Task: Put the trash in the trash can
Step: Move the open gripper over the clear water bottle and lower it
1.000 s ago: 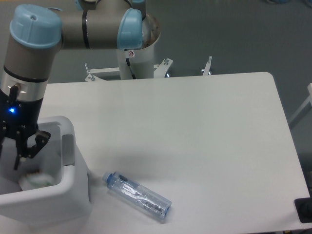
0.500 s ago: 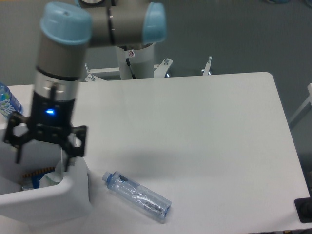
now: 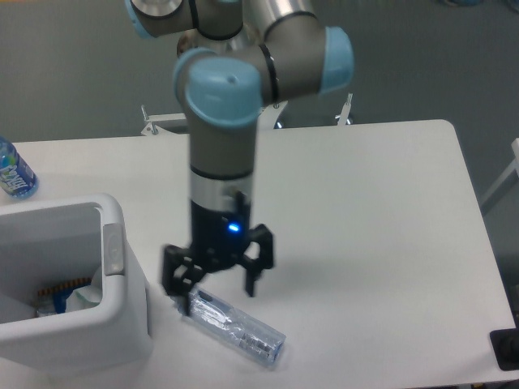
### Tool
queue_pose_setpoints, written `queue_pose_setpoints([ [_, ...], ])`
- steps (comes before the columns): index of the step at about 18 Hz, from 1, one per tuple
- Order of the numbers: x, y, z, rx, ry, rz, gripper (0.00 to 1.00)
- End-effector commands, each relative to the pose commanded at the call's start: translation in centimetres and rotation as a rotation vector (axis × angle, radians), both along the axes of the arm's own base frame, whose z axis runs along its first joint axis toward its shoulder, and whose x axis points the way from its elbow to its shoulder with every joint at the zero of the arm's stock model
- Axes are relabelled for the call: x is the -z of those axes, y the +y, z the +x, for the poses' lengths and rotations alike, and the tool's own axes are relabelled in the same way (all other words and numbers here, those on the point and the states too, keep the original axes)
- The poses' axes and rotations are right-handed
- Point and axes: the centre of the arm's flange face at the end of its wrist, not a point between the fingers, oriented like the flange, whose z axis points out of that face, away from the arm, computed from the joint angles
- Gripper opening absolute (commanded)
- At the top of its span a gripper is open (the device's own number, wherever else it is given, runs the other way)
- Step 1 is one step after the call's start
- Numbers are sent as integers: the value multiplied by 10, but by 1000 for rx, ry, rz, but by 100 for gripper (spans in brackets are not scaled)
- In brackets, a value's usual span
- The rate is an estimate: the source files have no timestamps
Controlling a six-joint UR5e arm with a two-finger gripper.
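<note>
A clear crushed plastic bottle [image 3: 235,324] lies on the table near the front edge, its capped end pointing left. My gripper [image 3: 216,281] hangs open high above that capped end, fingers spread wide to either side, with nothing between them. The white trash can [image 3: 122,312] stands at the front left. Inside it lies a crumpled white wrapper [image 3: 83,298] against the right wall.
A blue-labelled bottle [image 3: 14,170] stands at the far left edge of the table. Something with an orange and blue pattern [image 3: 55,293] lies inside the bin beside the wrapper. A black object [image 3: 506,350] sits at the front right corner.
The arm swung right, away from over the trash can, and now hangs above the clear bottle's capped end. The gripper stays open. The bottle has not moved.
</note>
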Motion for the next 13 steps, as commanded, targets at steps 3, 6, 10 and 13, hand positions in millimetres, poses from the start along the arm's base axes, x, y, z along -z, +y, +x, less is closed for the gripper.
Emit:
queue_pose_setpoints([
  [3, 41, 0, -18, -27, -16, -66, 100],
  [6, 92, 7, -28, -56, -66, -119, 100],
  [10, 116, 12, -27, -72, -87, -148, 100],
  [13, 138, 22, -18, -65, -103, -176, 100],
])
